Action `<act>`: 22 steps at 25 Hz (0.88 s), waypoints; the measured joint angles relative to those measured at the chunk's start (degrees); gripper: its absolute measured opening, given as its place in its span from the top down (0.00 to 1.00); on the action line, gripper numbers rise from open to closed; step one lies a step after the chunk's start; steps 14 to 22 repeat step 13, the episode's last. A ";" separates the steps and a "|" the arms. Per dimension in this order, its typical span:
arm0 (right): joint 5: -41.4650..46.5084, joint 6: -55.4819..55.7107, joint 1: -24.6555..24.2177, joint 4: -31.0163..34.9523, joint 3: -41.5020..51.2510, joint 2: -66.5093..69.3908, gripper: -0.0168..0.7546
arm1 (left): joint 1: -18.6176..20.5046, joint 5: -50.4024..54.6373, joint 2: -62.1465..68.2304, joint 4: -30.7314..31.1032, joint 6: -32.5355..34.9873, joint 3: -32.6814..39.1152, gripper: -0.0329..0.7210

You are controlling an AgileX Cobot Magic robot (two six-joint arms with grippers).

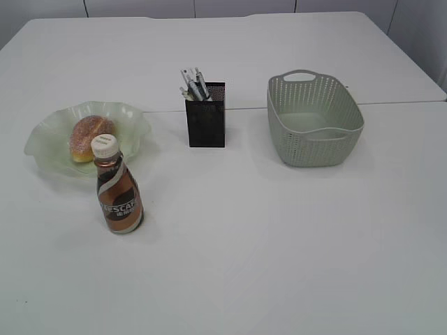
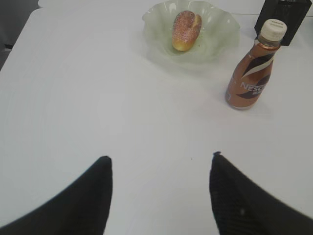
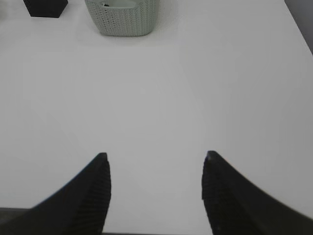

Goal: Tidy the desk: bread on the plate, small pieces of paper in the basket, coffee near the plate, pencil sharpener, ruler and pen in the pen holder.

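Bread on plate, coffee beside rim, desk front bare

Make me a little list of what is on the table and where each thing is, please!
bread: lying on the plate
coffee: upright, cap on, just in front of the plate
pen holder: upright, pens sticking out of the top
basket: right of the pen holder, something small and white inside, hard to tell what
left end effector: open, holding nothing, above bare desk
right end effector: open, holding nothing
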 joint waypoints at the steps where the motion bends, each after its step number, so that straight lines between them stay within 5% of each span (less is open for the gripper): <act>1: 0.00 0.00 0.00 0.00 0.00 0.00 0.41 | 0.00 0.00 0.00 0.00 0.00 0.00 0.35; 22: 0.00 0.00 0.00 0.00 0.00 0.00 0.41 | 0.00 0.00 0.00 0.00 0.00 0.00 0.37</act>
